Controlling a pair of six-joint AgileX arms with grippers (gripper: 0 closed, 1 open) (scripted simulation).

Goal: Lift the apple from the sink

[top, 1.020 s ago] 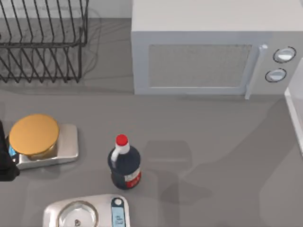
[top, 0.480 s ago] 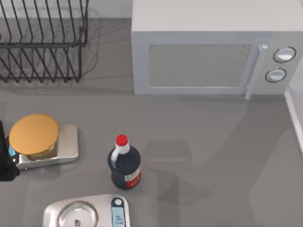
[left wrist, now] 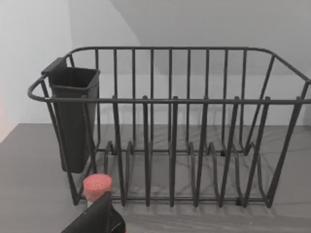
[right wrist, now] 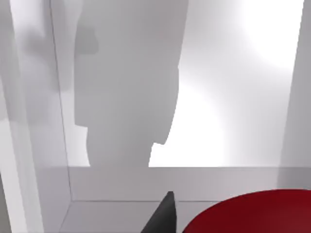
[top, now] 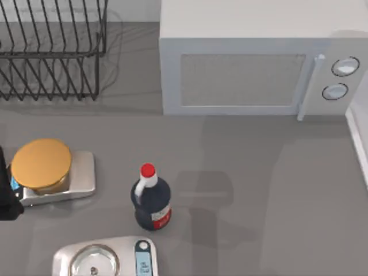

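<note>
The apple (right wrist: 252, 213) is a glossy dark red round shape low in the right wrist view, inside the white sink (right wrist: 121, 184). A dark tip of my right gripper (right wrist: 165, 216) stands just beside the apple, close to the sink's floor. Whether it touches the fruit cannot be told. In the top view, the sink's white rim (top: 357, 129) runs along the table's right edge. My left arm (top: 6, 201) is parked at the table's left edge, next to the scale.
A black wire dish rack (top: 52, 52) stands at the back left and a white microwave (top: 247, 63) at the back. A dark bottle with a red cap (top: 150, 198) is in the middle. Two scales stand nearby, one (top: 54, 178) bearing an orange disc, one (top: 106, 259) at the front.
The soft shadows on the right half of the table have shifted and narrowed. The bottle, scales and left arm have not moved.
</note>
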